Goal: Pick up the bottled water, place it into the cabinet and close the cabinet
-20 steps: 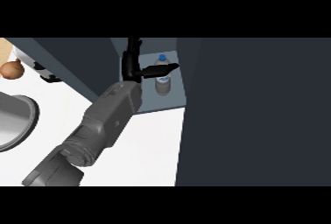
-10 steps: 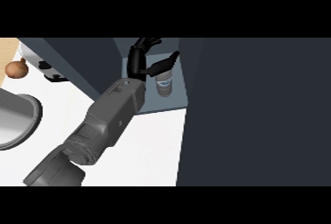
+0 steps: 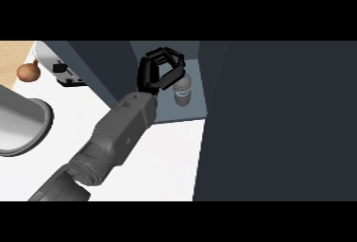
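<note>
The water bottle [image 3: 182, 92] stands upright on the cabinet floor [image 3: 174, 113], inside the open cabinet, right by the big dark door [image 3: 279, 123]. The hand [image 3: 157, 71] sits at the bottle's ten o'clock, just beside its top, fingers curled in an arc over the cap, spread apart and not clamped on it; whether a fingertip touches the cap, I cannot tell. Which arm this is cannot be told. The grey forearm [image 3: 118, 130] runs up from seven o'clock across the white bench [image 3: 167, 160]. At nine o'clock, a grey pot [image 3: 21, 125] rests on the bench.
</note>
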Motion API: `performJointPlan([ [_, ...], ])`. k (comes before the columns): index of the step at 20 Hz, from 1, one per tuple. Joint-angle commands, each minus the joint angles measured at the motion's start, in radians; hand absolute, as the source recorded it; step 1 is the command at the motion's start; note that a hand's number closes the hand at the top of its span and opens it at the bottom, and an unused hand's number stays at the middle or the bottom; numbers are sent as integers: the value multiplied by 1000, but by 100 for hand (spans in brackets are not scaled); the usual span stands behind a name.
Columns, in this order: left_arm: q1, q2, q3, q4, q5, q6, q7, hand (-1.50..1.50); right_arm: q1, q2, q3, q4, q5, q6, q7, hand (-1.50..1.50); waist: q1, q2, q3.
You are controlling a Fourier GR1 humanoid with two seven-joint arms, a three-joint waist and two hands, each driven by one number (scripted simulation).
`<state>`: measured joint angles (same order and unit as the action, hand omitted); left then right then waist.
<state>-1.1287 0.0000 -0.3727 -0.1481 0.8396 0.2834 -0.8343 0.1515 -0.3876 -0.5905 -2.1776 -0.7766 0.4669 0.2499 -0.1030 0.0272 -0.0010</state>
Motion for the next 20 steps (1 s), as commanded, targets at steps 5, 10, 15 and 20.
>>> performJointPlan([
  [5, 171, 0, -76, -206, 54, -20, 19, 150, 33, -4, -18, 0, -14, 59, 9, -150, 31, -19, 1],
  [10, 296, 0, -154, -350, 96, -51, 20, 150, 34, -10, 15, -81, -13, 34, 72, 150, 60, -24, 0],
  [15, 413, 0, -212, -462, 89, -87, 15, 150, 77, -14, -22, -171, -104, 15, 128, 150, 82, -28, 0],
  [20, 582, 33, -218, -608, 21, -160, 22, 150, 183, 24, -8, -267, -159, 72, 147, 150, 103, -39, 1],
])
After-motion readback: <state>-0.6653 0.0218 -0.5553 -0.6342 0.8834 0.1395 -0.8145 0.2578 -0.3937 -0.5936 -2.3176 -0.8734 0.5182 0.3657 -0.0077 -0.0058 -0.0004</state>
